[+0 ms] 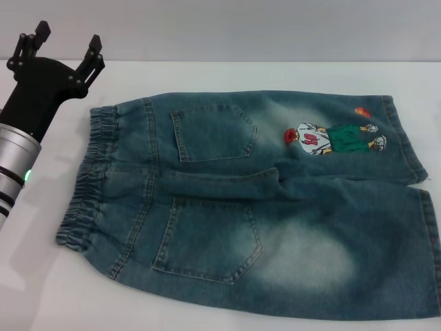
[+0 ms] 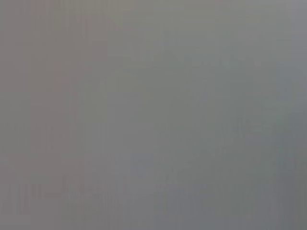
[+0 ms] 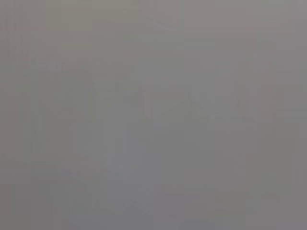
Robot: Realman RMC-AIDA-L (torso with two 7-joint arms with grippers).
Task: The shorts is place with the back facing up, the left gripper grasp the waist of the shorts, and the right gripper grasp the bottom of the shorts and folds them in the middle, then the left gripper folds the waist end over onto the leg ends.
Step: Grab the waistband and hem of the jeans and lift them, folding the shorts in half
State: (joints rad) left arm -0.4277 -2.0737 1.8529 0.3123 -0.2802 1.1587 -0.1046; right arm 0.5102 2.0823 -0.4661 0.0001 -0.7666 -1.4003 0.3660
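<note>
The blue faded-denim shorts [image 1: 275, 227] lie flat on the white table, back up, with two patch pockets showing. Their gathered elastic waist [image 1: 88, 179] is at the left. The leg ends [image 1: 406, 141] point right, the far one next to a cartoon-figure patch [image 1: 334, 136]. My left gripper [image 1: 67, 47] hovers at the far left, beyond the waist's far corner and apart from the cloth. It is open, with nothing between its fingers. The right gripper is out of view. Both wrist views show only plain grey.
The white table [image 1: 34, 276] runs to a far edge against a pale wall. The near leg of the shorts runs off the picture's right edge.
</note>
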